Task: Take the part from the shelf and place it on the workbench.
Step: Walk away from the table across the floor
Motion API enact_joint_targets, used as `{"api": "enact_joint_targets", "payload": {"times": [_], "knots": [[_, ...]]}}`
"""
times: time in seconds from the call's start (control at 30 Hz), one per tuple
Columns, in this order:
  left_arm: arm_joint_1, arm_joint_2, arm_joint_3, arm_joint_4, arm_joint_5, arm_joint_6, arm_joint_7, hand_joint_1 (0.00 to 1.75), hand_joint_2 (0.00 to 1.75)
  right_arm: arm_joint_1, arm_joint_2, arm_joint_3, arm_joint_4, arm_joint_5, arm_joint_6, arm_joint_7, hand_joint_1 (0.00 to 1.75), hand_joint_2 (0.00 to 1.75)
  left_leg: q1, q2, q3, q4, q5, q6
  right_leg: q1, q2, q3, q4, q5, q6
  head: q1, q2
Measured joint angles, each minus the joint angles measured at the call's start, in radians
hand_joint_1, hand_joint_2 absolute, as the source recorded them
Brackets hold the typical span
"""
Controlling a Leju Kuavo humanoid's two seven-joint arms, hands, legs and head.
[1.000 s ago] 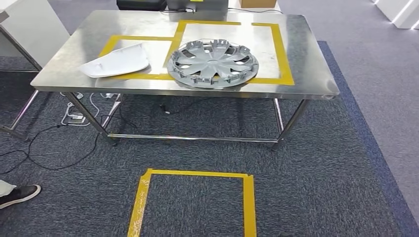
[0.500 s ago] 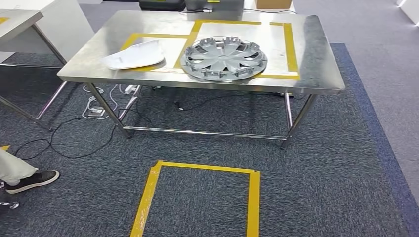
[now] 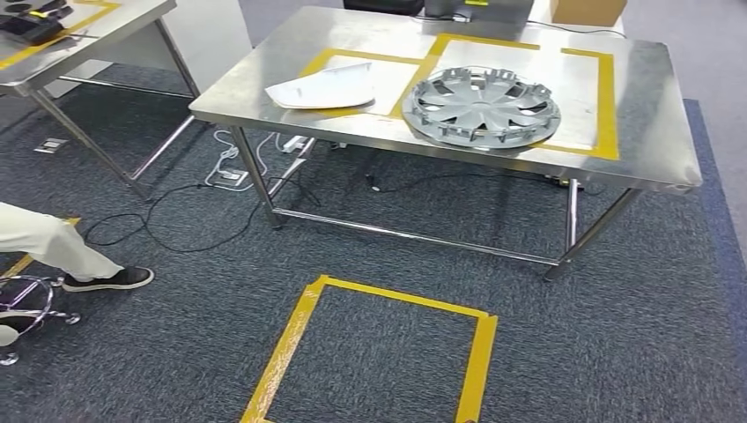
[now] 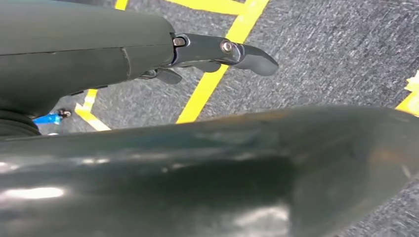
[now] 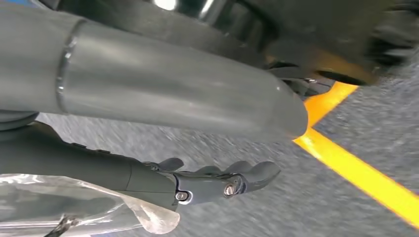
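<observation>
A grey wheel cover (image 3: 483,107) lies inside a yellow-taped box on the steel workbench (image 3: 652,132). Beside it, in the adjoining taped box, rests a white curved part (image 3: 321,88). My left hand (image 4: 212,52) hangs over the carpet with its fingers stretched out and nothing in them. My right hand (image 5: 212,183) also hangs above the carpet, fingers extended and empty; a bit of clear plastic film (image 5: 99,205) shows at its wrist.
A yellow tape square (image 3: 291,344) marks the carpet in front of the workbench. A second steel table (image 3: 79,31) stands at the far left. A person's leg and dark shoe (image 3: 106,278) and a chrome stool base (image 3: 26,304) sit at the left edge. Cables (image 3: 176,220) trail under the workbench.
The camera has swung left: the workbench and floor square slid to the right of the picture, and the second table and the person's leg came further into view.
</observation>
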Motion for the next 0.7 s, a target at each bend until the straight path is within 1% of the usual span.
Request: {"api": "enact_joint_targets", "payload": {"times": [0.03, 0.07, 0.1, 0.13, 0.17, 0.2, 0.23, 0.27, 0.3, 0.33, 0.37, 0.43, 0.5, 0.53, 0.57, 0.63, 0.67, 0.7], "knots": [[-0.002, 0.0, -0.002, 0.0, -0.003, -0.003, 0.0, 0.0, 0.0, -0.002, 0.0, 0.001, 0.0, 0.007, -0.004, -0.003, 0.0, 0.0, -0.001, -0.012, -0.006, 0.006, 0.0, -0.004, -0.003, 0.02, 0.023, -0.054, 0.014, -0.002, 0.0, 0.0], [-0.004, 0.0, -0.003, 0.0, -0.004, -0.005, 0.0, 0.0, 0.0, -0.004, 0.0, 0.002, 0.001, 0.011, -0.007, -0.005, 0.0, 0.0, -0.001, -0.023, -0.014, 0.011, 0.002, -0.01, -0.004, 0.035, 0.036, -0.082, 0.016, -0.004, -0.001, 0.0], [-0.006, 0.0, -0.005, 0.0, -0.006, -0.007, 0.0, 0.0, 0.0, -0.005, 0.0, 0.003, 0.001, 0.011, -0.009, -0.005, 0.0, 0.0, -0.001, -0.033, -0.022, 0.014, 0.006, -0.017, -0.004, 0.039, 0.039, -0.089, 0.011, -0.006, -0.001, 0.0], [-0.005, 0.001, -0.005, 0.0, -0.008, -0.009, 0.0, 0.0, 0.0, -0.007, 0.0, 0.004, 0.001, 0.007, -0.01, -0.005, 0.0, 0.0, 0.001, -0.045, -0.029, 0.016, 0.01, -0.024, -0.004, 0.029, 0.04, -0.093, 0.012, -0.01, -0.001, 0.0], [-0.004, 0.002, -0.007, 0.0, -0.01, -0.01, 0.0, 0.0, 0.0, -0.007, 0.0, 0.003, 0.001, -0.001, -0.01, -0.005, 0.0, 0.0, 0.002, -0.048, -0.034, 0.018, 0.01, -0.03, -0.005, 0.018, 0.041, -0.093, 0.015, -0.016, -0.001, 0.0], [-0.002, 0.003, -0.008, 0.0, -0.014, -0.01, 0.0, 0.0, 0.0, -0.007, 0.0, 0.002, 0.001, -0.013, -0.009, -0.005, 0.0, 0.0, 0.002, -0.035, -0.041, 0.031, 0.002, -0.036, -0.006, 0.006, 0.04, -0.095, 0.019, -0.022, -0.004, 0.0], [-0.001, 0.004, -0.01, 0.0, -0.018, -0.009, 0.0, 0.0, 0.0, -0.007, 0.001, -0.001, 0.001, -0.027, -0.009, -0.007, 0.0, 0.0, 0.001, -0.015, -0.055, 0.062, -0.019, -0.042, -0.008, -0.007, 0.04, -0.098, 0.023, -0.028, -0.007, 0.0], [-0.001, 0.006, -0.013, 0.0, -0.021, -0.008, 0.0, 0.0, 0.0, -0.006, 0.001, -0.006, 0.001, -0.041, -0.008, -0.009, 0.0, 0.0, 0.002, 0.012, -0.078, 0.114, -0.051, -0.047, -0.008, -0.022, 0.039, -0.099, 0.024, -0.031, -0.01, 0.0], [-0.001, 0.006, -0.015, 0.0, -0.024, -0.008, 0.0, 0.0, 0.0, -0.005, 0.001, -0.011, 0.001, -0.052, -0.007, -0.01, 0.0, 0.0, 0.003, 0.033, -0.099, 0.164, -0.08, -0.052, -0.008, -0.033, 0.039, -0.099, 0.024, -0.033, -0.014, 0.0], [-0.002, 0.006, -0.017, 0.0, -0.026, -0.008, 0.0, 0.0, 0.0, -0.004, 0.001, -0.014, 0.001, -0.058, -0.007, -0.011, 0.0, 0.0, 0.004, 0.041, -0.117, 0.205, -0.102, -0.056, -0.007, -0.042, 0.038, -0.099, 0.024, -0.033, -0.014, 0.0], [-0.003, 0.006, -0.017, 0.0, -0.026, -0.008, 0.0, 0.0, 0.0, -0.004, 0.001, -0.016, 0.001, -0.061, -0.006, -0.012, 0.0, 0.0, 0.005, 0.044, -0.126, 0.228, -0.112, -0.057, -0.007, -0.047, 0.038, -0.099, 0.023, -0.034, -0.014, 0.0], [-0.003, 0.006, -0.017, 0.0, -0.026, -0.008, 0.0, 0.0, 0.0, -0.003, 0.001, -0.016, 0.001, -0.062, -0.006, -0.012, 0.0, 0.0, 0.005, 0.044, -0.129, 0.234, -0.114, -0.057, -0.007, -0.048, 0.038, -0.099, 0.023, -0.034, -0.014, 0.0], [-0.003, 0.006, -0.018, 0.0, -0.027, -0.007, 0.0, 0.0, 0.0, -0.003, 0.001, -0.019, 0.001, -0.066, -0.006, -0.014, 0.0, 0.0, 0.006, 0.046, -0.142, 0.266, -0.127, -0.059, -0.007, -0.056, 0.037, -0.099, 0.023, -0.034, -0.014, 0.0], [-0.002, 0.007, -0.019, 0.0, -0.03, -0.004, -0.002, 0.0, 0.0, -0.003, 0.0, -0.029, 0.001, -0.076, -0.006, -0.02, 0.0, 0.0, 0.009, 0.051, -0.13, 0.251, -0.11, -0.06, -0.006, -0.072, 0.037, -0.099, 0.022, -0.033, -0.014, 0.0], [0.0, 0.008, -0.02, 0.0, -0.037, 0.0, -0.007, 0.0, 0.0, -0.003, 0.0, -0.041, 0.001, -0.086, -0.006, -0.028, 0.0, 0.0, 0.01, 0.069, -0.099, 0.198, -0.082, -0.059, -0.006, -0.092, 0.039, -0.098, 0.021, -0.031, -0.014, 0.0], [0.002, 0.008, -0.023, 0.0, -0.052, 0.008, -0.018, 0.0, 0.0, -0.004, 0.0, -0.07, 0.001, -0.113, -0.008, -0.045, 0.0, 0.0, 0.003, 0.121, -0.026, 0.059, -0.02, -0.046, 0.0, -0.135, 0.04, -0.096, 0.016, -0.023, -0.013, 0.0], [0.002, 0.008, -0.025, 0.0, -0.058, 0.01, -0.023, 0.0, 0.0, -0.005, 0.0, -0.081, 0.001, -0.124, -0.008, -0.05, 0.0, 0.0, -0.002, 0.139, -0.01, 0.02, -0.012, -0.038, 0.003, -0.148, 0.042, -0.095, 0.014, -0.018, -0.013, 0.0], [0.003, 0.008, -0.026, 0.0, -0.061, 0.012, -0.027, 0.0, 0.0, -0.005, 0.0, -0.093, 0.001, -0.135, -0.008, -0.054, 0.0, 0.0, -0.006, 0.14, -0.012, 0.016, -0.014, -0.031, 0.006, -0.161, 0.042, -0.096, 0.012, -0.013, -0.013, 0.0]]}}
